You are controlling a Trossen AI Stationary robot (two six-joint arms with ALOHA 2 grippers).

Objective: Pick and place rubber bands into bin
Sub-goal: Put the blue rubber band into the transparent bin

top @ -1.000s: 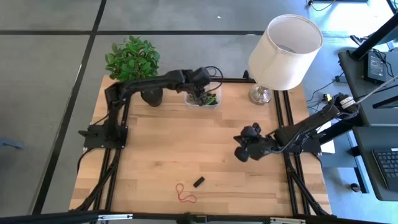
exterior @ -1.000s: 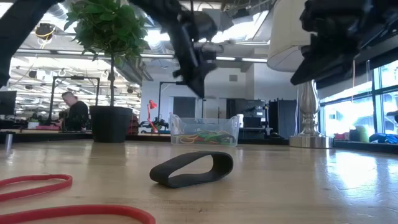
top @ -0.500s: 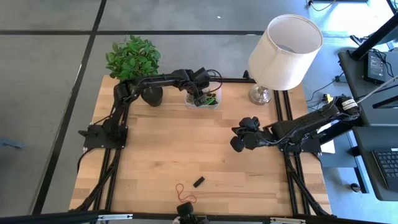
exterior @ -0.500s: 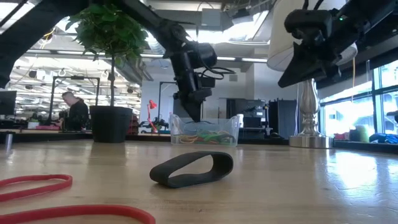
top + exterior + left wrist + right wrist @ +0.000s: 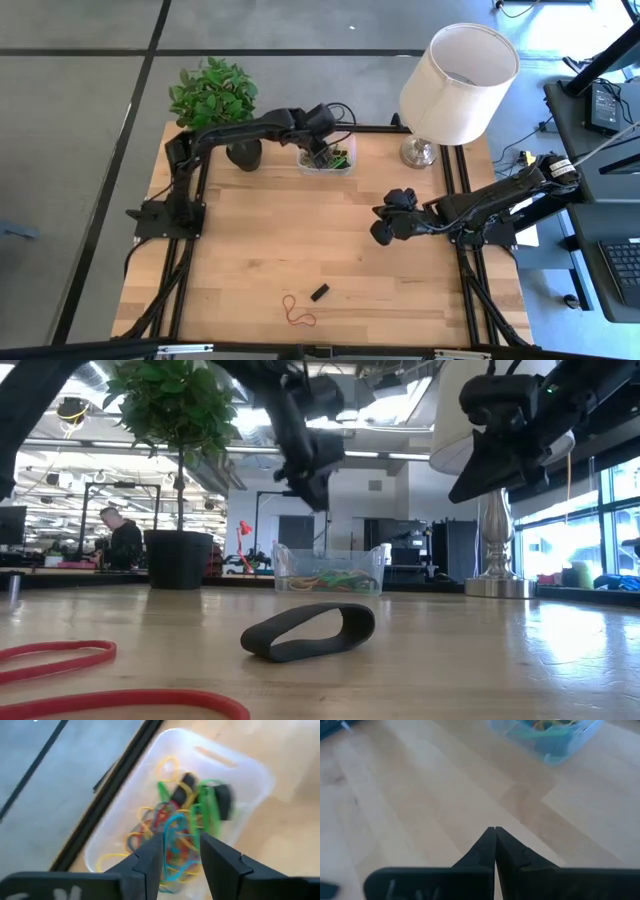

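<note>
The left gripper hangs directly over the bin, which sits at the far edge of the worktop between the black plant pot and the lamp base. In the left wrist view its two fingers stand apart with a clear gap and a blue rubber band between them, being let go over the bin, and the bin lies right below, holding a tangle of rubber bands in yellow, green, red, blue and black. From the low view the left gripper is above the bin's rim and not touching it.

The right gripper hovers over the bare middle-right part of the worktop, well apart from the bin. In the right wrist view its fingers are pressed together with nothing held, and the bin shows far ahead of them.

Near the front edge of the worktop lie a black rubber band and, just beside it, a red rubber band. Both are well away from either gripper. In the low view the black rubber band stands on its edge as an oval loop, and the red rubber band lies flat.
</note>
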